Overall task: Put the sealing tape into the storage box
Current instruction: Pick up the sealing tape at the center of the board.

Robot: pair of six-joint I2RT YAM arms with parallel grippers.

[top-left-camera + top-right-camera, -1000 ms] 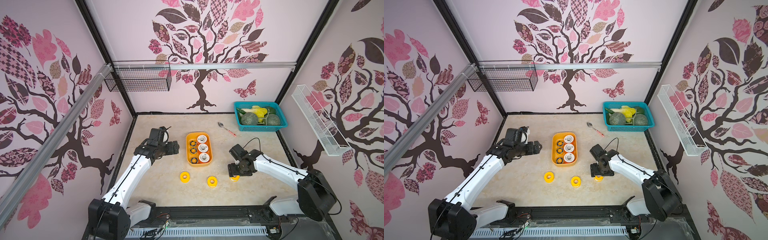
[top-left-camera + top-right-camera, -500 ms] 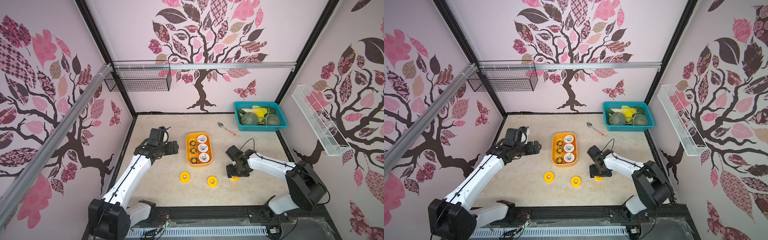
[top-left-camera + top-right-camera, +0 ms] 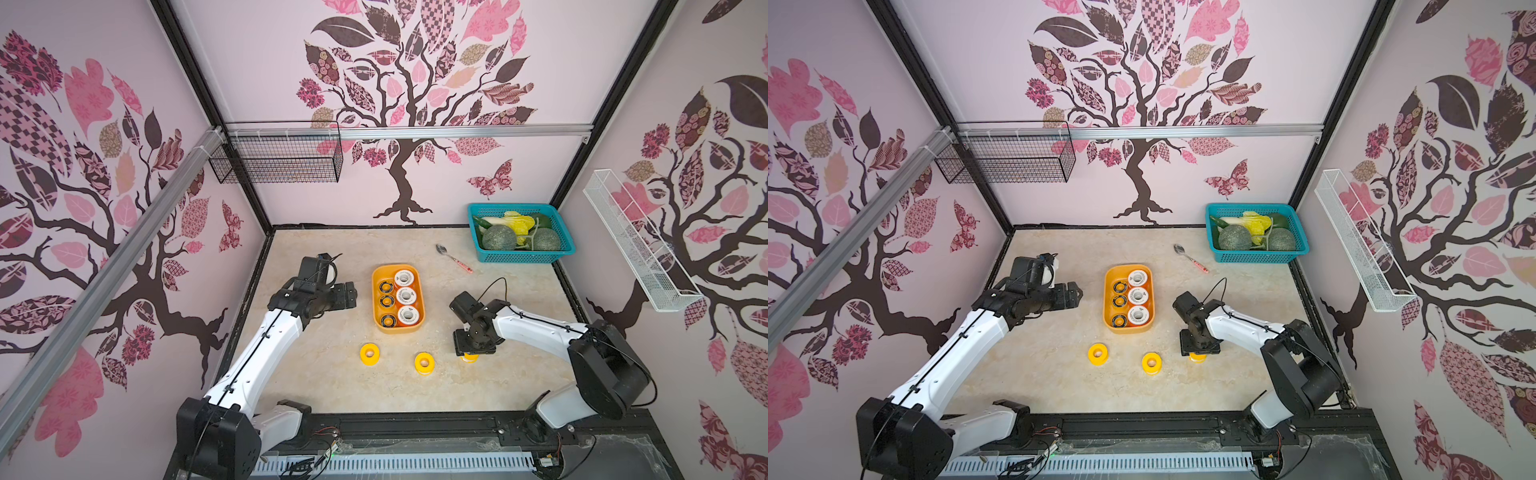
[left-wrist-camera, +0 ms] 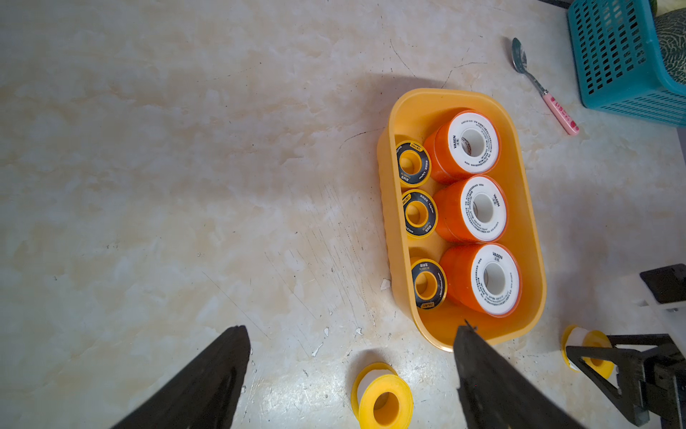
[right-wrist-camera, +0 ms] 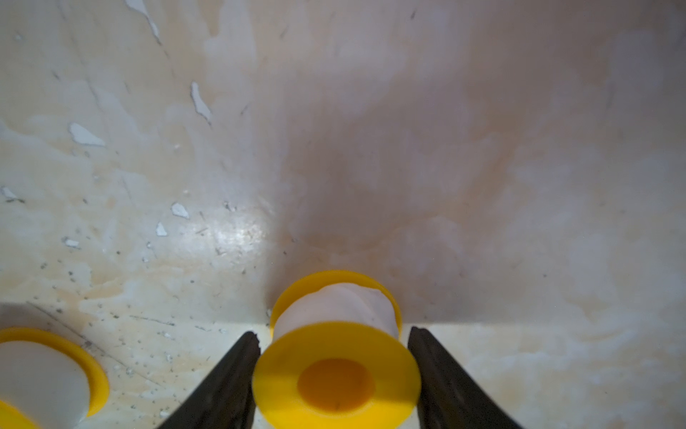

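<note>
Right pincer (image 5: 332, 331) flanking yellow tape roll (image 5: 336, 386), second roll (image 5: 44, 371) nearby, marbled tabletop (image 5: 482, 148)

Colours are: yellow-orange plastic rectangular tub (image 4: 419, 115); orange tape rolls with white printed faces (image 4: 473, 143); black tape rolls with yellow rings (image 4: 412, 164); all-yellow plastic spools wound white (image 4: 384, 403); cream marbled tabletop (image 4: 167, 167); teal perforated plastic basket (image 4: 612, 63); steel spoon with pink handle (image 4: 540, 87).

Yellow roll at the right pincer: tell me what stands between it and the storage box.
Nothing visible lies on the table between the yellow roll, flanked by the right pincer, and the storage box. Inside, three orange rolls and three black rolls cover most of its floor; free space looks tight.
</note>
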